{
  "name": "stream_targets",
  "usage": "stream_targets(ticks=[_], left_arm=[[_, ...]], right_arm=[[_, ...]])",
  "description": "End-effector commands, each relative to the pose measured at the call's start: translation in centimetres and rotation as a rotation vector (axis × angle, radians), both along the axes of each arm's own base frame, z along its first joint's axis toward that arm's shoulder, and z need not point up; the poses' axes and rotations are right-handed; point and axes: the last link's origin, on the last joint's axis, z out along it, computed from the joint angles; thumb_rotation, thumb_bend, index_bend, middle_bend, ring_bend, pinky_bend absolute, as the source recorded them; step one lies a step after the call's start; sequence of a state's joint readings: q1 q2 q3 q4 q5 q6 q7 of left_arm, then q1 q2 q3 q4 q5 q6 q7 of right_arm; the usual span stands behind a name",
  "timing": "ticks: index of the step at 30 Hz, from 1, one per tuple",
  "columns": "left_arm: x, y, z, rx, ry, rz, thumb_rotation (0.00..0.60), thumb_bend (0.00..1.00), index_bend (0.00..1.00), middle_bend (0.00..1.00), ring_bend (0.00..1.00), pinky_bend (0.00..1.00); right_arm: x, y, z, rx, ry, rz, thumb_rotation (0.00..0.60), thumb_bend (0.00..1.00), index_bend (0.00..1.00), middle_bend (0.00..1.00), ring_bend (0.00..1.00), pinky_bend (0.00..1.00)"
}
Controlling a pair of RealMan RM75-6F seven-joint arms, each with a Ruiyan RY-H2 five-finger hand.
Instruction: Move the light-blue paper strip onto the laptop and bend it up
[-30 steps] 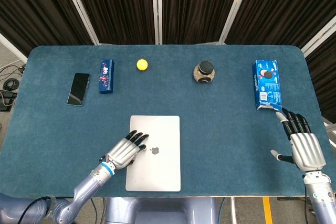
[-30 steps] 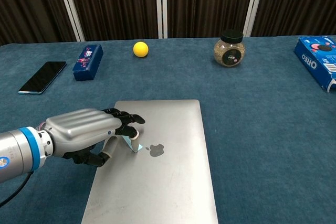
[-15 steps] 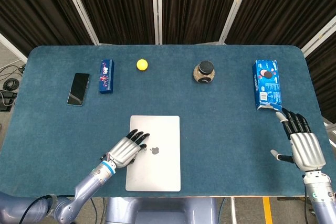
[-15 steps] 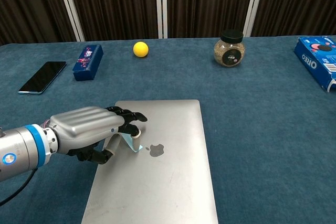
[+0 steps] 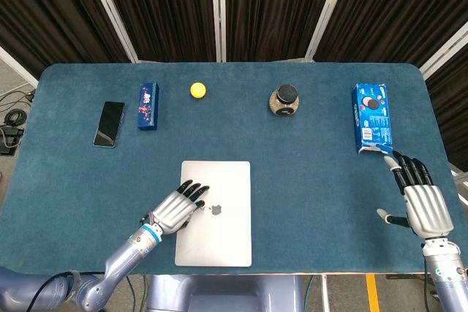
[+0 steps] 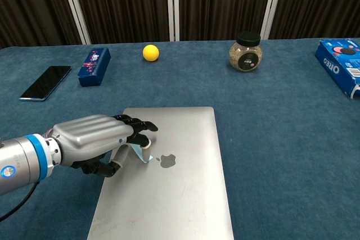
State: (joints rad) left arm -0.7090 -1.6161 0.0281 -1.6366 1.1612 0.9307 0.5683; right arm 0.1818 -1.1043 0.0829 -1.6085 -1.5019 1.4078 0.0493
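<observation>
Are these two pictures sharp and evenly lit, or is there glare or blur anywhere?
Head view: sharp, even light, only a soft sheen on the closed silver laptop. Chest view: also sharp; the left hand casts a soft shadow on the lid and hides most of the light-blue paper strip; the blue cookie box is cut off by the frame edge.

A blue desk point(image 5: 307, 180) carries a laptop point(image 5: 223, 228) at its near edge. Beyond the laptop lie a phone point(image 5: 109, 123), box point(image 5: 148, 106), ball point(image 5: 197, 90), jar point(image 5: 284, 101) and cookie box point(image 5: 372, 117).

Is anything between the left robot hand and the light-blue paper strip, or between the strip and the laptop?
Nothing visible. The left robot hand is already on the paper strip, which sits on the closed laptop.
</observation>
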Motion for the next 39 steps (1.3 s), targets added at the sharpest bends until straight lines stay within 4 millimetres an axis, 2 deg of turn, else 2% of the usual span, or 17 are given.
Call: stream_targets(ticks=[1, 10, 21, 26, 33, 39], left_arm=[[0.0, -0.1, 0.1, 0.003, -0.001, -0.003, 0.583, 0.99, 0.31, 0.00, 0.00, 0.00], [0.0, 0.6, 0.2, 0.015, -0.004, 0.005, 0.583, 0.99, 0.31, 0.00, 0.00, 0.00], [-0.3, 0.1, -0.2, -0.009, -0.003, 0.005, 0.583, 0.99, 0.31, 0.00, 0.00, 0.00], [-0.4, -0.4, 0.2, -0.014, -0.011, -0.003, 0.583, 0.99, 0.31, 0.00, 0.00, 0.00], [-0.3, -0.1, 0.8, -0.004, -0.020, -0.001, 0.584, 0.99, 0.31, 0.00, 0.00, 0.00], [0.5, 0.8, 2.8, 0.065, -0.093, 0.003, 0.585, 0.99, 0.30, 0.00, 0.00, 0.00]], right_arm=[[0.0, 0.0, 0.0, 0.001, 0.000, 0.000, 0.600, 0.00, 0.00, 0.00, 0.00, 0.00], [0.0, 0.0, -0.1, 0.003, 0.002, -0.002, 0.600, 0.00, 0.00, 0.00, 0.00, 0.00], [0.0, 0.0, 0.0, 0.002, 0.002, -0.002, 0.600, 0.00, 0.00, 0.00, 0.00, 0.00], [0.0, 0.0, 0.0, 0.002, 0.001, -0.001, 0.600, 0.00, 0.00, 0.00, 0.00, 0.00], [0.1, 0.1, 0.0, 0.002, 0.001, 0.001, 0.600, 0.00, 0.00, 0.00, 0.00, 0.00], [0.1, 0.1, 0.0, 0.002, 0.001, 0.003, 0.600, 0.00, 0.00, 0.00, 0.00, 0.00]])
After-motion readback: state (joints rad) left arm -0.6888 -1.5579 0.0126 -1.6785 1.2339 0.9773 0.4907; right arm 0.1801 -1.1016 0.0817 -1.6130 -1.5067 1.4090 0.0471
